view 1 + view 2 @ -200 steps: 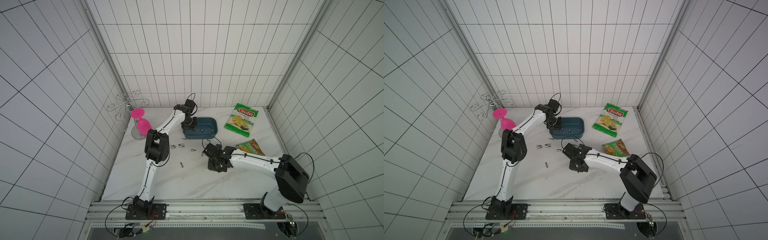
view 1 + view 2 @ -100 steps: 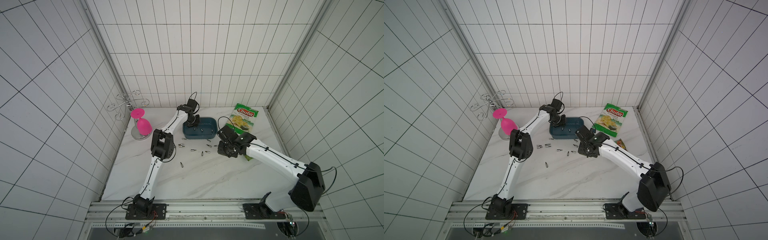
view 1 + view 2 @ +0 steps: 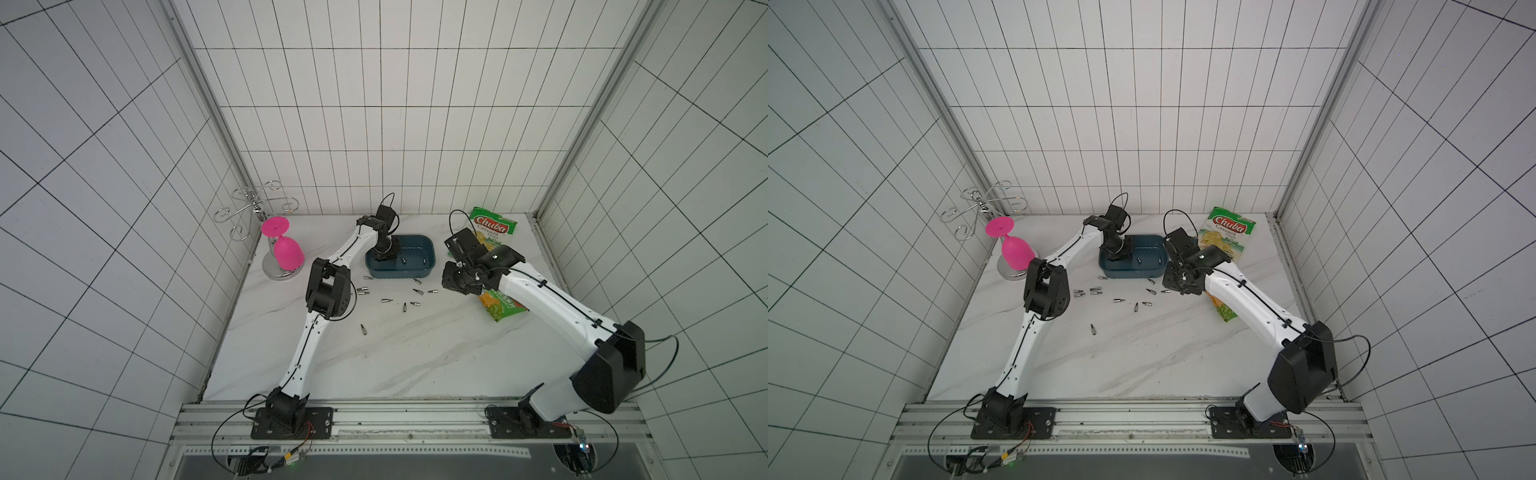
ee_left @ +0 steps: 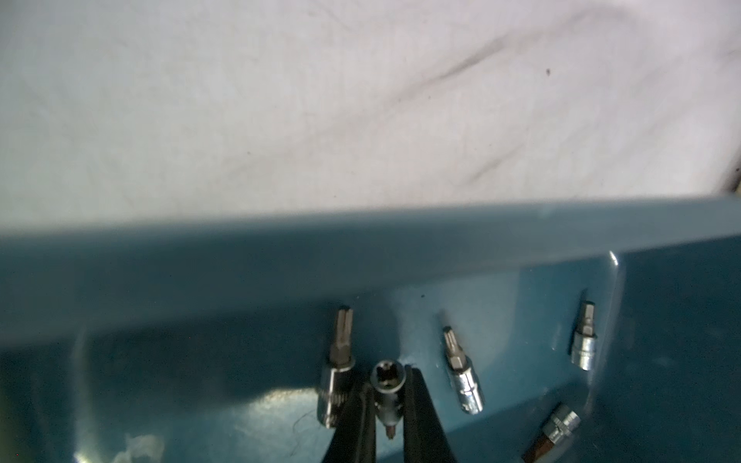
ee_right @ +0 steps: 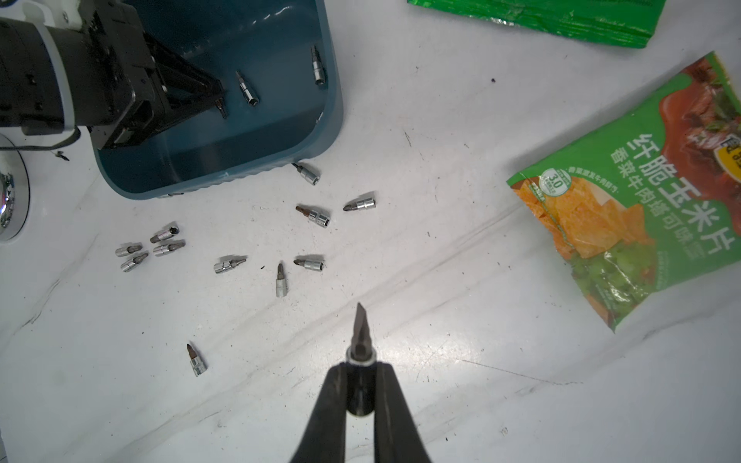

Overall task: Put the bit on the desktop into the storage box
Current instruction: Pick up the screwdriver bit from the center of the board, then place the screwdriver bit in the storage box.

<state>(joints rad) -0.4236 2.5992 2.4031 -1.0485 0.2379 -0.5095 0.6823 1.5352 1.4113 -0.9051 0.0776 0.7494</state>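
Bits (image 3: 388,300), loose, in both top views: scattered on the surface (image 3: 395,357) in front of the storage box (image 3: 409,273), awaiting transfer.
Left wrist view: my left fingers (image 4: 355,425) narrow, pinching one bit (image 4: 385,395) low inside the storage box beside stored bits (image 4: 461,373), likely so release drops it gently.
Right wrist view: my right fingers (image 5: 333,401) clamp a flat-tipped bit (image 5: 361,336) above the surface, apart from the box, presumably for carrying over.

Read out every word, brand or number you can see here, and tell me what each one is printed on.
"Chuba": green snack bag by the back wall.
"Cassava": same bag; finer print too small to read.
"纤脆玉米片": second green bag.
"香菜牛肉塔可味": same bag.
"3.0": round badge on that bag; its other print is blurred.
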